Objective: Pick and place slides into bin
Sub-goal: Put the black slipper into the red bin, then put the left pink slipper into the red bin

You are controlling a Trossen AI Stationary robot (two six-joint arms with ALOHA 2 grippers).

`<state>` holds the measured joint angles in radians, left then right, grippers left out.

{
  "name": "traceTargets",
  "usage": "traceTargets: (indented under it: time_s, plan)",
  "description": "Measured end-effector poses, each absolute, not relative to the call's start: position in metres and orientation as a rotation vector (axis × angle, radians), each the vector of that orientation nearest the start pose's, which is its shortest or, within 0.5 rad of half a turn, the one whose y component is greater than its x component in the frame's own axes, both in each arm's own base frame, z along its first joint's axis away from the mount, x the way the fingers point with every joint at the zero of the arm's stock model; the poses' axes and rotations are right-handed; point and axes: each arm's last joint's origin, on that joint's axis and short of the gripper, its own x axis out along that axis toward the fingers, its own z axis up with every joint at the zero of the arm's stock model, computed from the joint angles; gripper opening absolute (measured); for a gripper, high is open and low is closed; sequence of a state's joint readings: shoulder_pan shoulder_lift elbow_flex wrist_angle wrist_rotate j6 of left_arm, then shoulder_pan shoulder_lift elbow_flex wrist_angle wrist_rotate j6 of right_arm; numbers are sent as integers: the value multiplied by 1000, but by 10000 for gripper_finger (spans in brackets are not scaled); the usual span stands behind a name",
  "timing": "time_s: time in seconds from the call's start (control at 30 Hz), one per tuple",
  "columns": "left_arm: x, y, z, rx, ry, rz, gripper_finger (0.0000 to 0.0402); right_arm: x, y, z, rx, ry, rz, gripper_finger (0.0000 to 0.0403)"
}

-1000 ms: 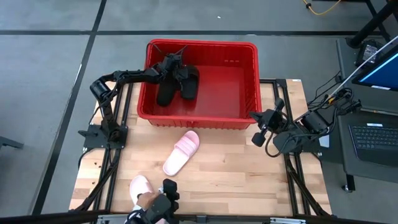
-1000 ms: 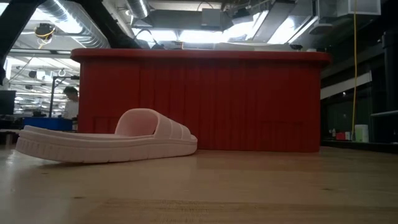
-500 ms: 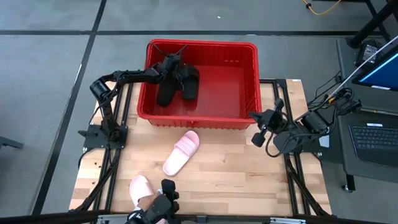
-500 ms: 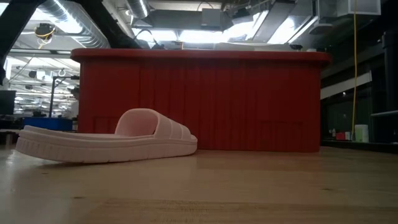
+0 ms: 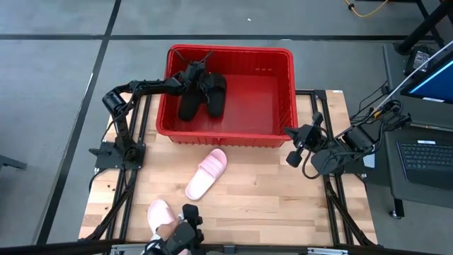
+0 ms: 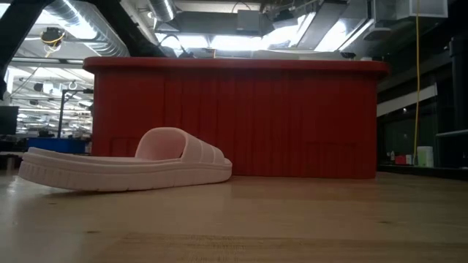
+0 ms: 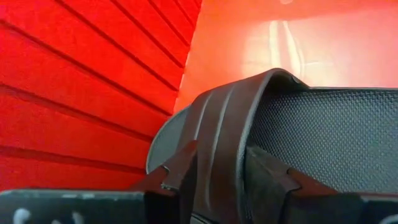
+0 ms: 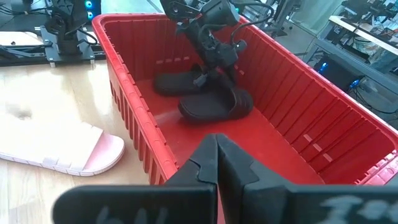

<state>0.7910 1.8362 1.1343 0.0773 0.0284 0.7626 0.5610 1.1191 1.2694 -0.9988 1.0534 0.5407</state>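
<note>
The left pincer (image 5: 199,78) sits inside the red bin (image 5: 283,92), its fingers (image 7: 267,177) straddling the strap of a black slide (image 5: 215,93) beside the other black slide (image 5: 190,103); whether they are gripping or loosening I cannot tell. The right pincer (image 5: 303,143) waits closed near the bin's corner. To finish well, part fully, lift straight up clear of the strap, then fetch the pink slide (image 5: 207,173) on the table (image 5: 269,191).

Second pink slide (image 5: 160,212) half hidden by dark hardware at high view's bottom edge; bin (image 6: 234,120) wall hides its contents in low view.
</note>
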Motion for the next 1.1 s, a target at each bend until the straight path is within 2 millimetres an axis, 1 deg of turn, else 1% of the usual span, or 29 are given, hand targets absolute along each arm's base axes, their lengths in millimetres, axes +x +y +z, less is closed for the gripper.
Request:
traceTargets:
  time_s: [0.17,0.37,0.67,0.73,0.83,0.93,1.03,1.1]
  plan:
    - [277,278,189,424,825,473,125,176,81,375,-99,439,-595,2]
    - [276,274,198,410,816,477,124,176,81,376,-99,439,-595,2]
    - [268,263,200,355,901,410,123,176,81,376,-102,440,-594,2]
    - [268,261,204,358,893,412,124,176,81,376,-102,440,-594,2]
    - [267,256,218,357,853,432,125,176,81,376,-103,440,-594,2]
    - [264,248,239,318,825,464,123,176,81,376,-97,435,-593,2]
    - [257,233,265,286,789,500,120,178,81,377,-79,420,-594,2]
    - [250,219,284,287,754,501,118,179,82,378,-69,408,-592,2]
